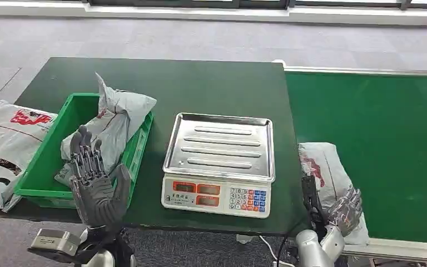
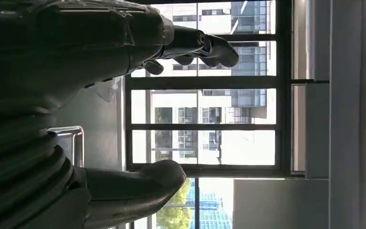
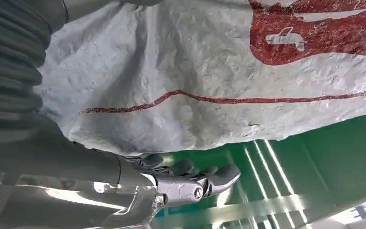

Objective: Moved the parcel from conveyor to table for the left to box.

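Note:
A grey parcel (image 1: 323, 167) with red print lies on the green conveyor belt (image 1: 389, 139), close to its near left corner. My right hand (image 1: 336, 211) sits at the parcel's near end, the dark thumb on one side and the fingers (image 3: 205, 177) on the other. The right wrist view shows the parcel (image 3: 209, 81) close up, with a strip of green belt between it and the loosely curled fingers. My left hand (image 1: 95, 181) is raised in front of the green box (image 1: 47, 167), fingers spread and holding nothing. The same hand (image 2: 124, 47) shows against windows in the left wrist view.
A grey parcel (image 1: 111, 125) lies crumpled in the green box on the dark green table (image 1: 211, 83). A scale with a steel tray (image 1: 221, 146) stands mid-table, between the box and the conveyor. Another white parcel (image 1: 3, 147) rests at the table's left edge.

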Robot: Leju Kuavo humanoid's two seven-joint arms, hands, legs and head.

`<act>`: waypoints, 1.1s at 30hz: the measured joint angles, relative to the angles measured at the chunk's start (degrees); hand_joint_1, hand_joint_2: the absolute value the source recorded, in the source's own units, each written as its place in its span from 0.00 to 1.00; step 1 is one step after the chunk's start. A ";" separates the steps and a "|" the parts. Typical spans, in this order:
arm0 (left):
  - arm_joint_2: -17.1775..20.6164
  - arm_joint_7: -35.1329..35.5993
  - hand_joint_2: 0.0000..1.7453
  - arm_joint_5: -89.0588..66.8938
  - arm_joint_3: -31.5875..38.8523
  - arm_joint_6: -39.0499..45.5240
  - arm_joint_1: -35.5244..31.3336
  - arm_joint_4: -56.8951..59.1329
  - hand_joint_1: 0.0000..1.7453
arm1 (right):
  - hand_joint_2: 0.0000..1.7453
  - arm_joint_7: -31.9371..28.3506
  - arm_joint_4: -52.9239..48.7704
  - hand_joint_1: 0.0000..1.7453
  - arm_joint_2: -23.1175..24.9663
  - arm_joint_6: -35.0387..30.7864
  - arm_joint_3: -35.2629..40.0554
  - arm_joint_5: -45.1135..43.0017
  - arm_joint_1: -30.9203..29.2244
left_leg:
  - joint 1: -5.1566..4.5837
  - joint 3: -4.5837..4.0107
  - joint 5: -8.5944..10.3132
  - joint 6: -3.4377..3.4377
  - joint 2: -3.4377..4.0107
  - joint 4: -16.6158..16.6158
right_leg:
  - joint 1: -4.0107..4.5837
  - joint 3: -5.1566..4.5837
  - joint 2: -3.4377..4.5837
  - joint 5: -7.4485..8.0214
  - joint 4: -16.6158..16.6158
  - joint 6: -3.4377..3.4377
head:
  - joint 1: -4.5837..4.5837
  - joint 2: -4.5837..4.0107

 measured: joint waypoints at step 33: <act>-0.04 -0.02 1.00 -0.70 0.66 0.09 0.20 -0.22 0.00 | 1.00 14.69 -1.86 1.00 -1.84 2.73 10.97 5.79 2.70 | 0.00 0.03 0.00 -0.01 -0.06 0.00 | 0.04 0.05 -0.04 -0.01 -0.01 -0.01 | 0.00 0.00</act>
